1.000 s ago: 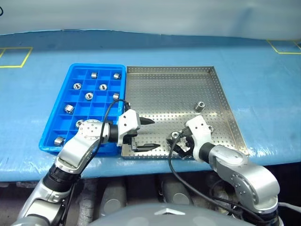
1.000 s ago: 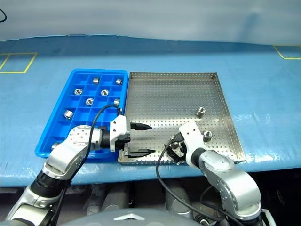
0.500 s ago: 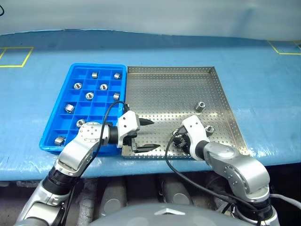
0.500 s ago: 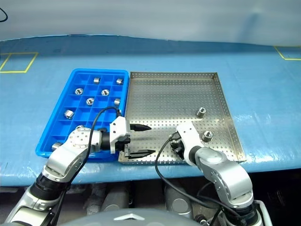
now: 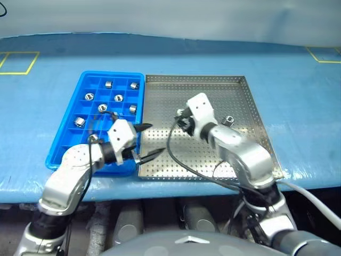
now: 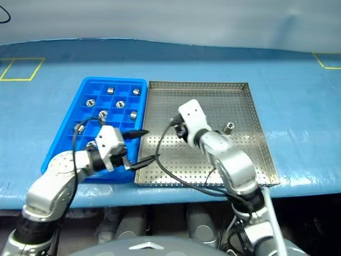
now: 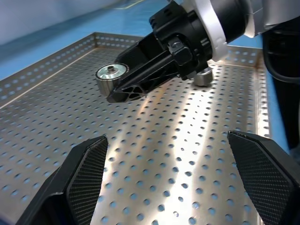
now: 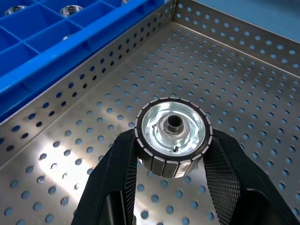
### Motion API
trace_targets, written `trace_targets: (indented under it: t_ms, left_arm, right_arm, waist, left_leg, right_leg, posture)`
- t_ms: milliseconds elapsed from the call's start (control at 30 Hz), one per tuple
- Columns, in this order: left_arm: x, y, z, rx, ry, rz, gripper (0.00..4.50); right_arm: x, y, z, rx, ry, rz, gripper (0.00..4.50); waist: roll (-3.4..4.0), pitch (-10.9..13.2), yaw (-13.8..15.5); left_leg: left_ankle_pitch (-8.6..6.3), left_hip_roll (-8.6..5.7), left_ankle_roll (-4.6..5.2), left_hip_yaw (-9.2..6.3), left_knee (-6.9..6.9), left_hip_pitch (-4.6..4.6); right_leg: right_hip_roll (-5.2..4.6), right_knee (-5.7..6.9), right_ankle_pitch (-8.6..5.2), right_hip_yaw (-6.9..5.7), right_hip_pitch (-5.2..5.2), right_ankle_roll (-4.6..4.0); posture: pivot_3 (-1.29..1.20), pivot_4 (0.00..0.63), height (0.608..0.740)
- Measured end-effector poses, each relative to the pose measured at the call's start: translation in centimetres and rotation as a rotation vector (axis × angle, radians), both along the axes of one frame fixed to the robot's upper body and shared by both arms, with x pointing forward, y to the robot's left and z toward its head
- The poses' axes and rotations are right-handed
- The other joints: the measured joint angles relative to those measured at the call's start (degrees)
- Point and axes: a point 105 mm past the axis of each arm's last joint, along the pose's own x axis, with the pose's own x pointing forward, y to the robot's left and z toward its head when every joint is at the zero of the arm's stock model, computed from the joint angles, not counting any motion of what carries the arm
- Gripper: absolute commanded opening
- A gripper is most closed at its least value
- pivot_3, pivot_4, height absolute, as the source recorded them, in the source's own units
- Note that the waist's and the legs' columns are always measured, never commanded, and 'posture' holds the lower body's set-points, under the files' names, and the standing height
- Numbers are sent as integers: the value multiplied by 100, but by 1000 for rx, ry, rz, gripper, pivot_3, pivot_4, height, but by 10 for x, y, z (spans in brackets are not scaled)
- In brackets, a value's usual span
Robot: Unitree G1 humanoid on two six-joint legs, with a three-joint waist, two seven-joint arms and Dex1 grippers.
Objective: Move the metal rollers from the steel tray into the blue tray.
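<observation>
Right gripper (image 8: pixel 172 154): both black fingers clamped on one metal roller (image 8: pixel 173 135), hollow centre facing the wrist camera, ribbed rim pressed between the pads. Roller held clear of the perforated floor, above the steel tray (image 5: pixel 250 114), towards that tray's left half. In the left wrist view the same roller (image 7: pixel 112 76) sits at the tip of the right gripper's fingers, above the tray floor, with another roller (image 7: pixel 203 77) lying on the floor partly behind the gripper body.

Left gripper (image 5: pixel 145 141): fingers spread wide, holding nothing. It hangs over the seam where the blue tray meets the steel tray, at the near edge, tips pointing across towards the steel tray. Well apart from the right gripper.

Steel tray: two loose rollers (image 5: pixel 229 120) on its floor at the right side, one just beside the right arm, one hidden by it.

Blue tray (image 5: pixel 81 80): lies touching the steel tray's left rim. Several rollers already sit singly in its square compartments, mostly in the far rows — e.g. one (image 5: pixel 108 84) in the far row, one (image 5: pixel 79 121) further down the left column. How many lie in the near rows I cannot tell; the left arm covers them.

Both trays rest on a blue table surface (image 5: pixel 298 90)
</observation>
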Motion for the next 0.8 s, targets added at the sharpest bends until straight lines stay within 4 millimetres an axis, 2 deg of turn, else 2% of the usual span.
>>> trace_targets:
  t_ms: [100,267,367,467,667,800]
  left_arm:
    - [-7,17,3,12,-8,92,4500]
    - [-20,40,6,7,0,224,4500]
    - [-29,43,5,10,10,260,4500]
    - [-34,44,6,-2,12,286,4500]
    - [-35,45,6,-4,9,319,4500]
    - [-34,44,8,-11,0,320,4500]
  right_arm:
    - [9,28,3,0,-25,74,1707]
    - [21,66,18,23,-90,168,1707]
    - [18,89,24,55,-104,251,1707]
    - [12,112,15,65,-86,330,1707]
    - [9,130,-8,55,-36,396,1707]
    - [14,132,-17,31,-23,395,1707]
  waist:
    - [1,1,111]
    - [0,2,394]
    - [1,2,525]
    - [1,3,656]
    - [3,3,799]
    - [3,4,824]
  left_leg:
    - [-2,0,2,4,-8,0]
    - [-3,2,2,-4,-9,-1]
    - [-2,2,1,-5,-10,1]
    - [-1,3,-1,-7,-9,4]
    - [2,3,-6,-8,-9,5]
    - [2,4,-7,-9,-10,5]
  right_leg:
    - [-2,-6,3,0,-2,-12]
    - [-3,-7,4,-15,-2,-33]
    - [-3,-5,2,-16,0,-35]
    - [-3,-5,-2,-20,2,-36]
    - [-3,-4,-17,-24,3,-31]
    - [-2,-2,-16,-25,1,-32]
  posture:
    - [211,150,740]
    - [296,150,740]
    - [338,150,740]
    - [355,150,740]
    - [360,150,740]
    - [357,150,740]
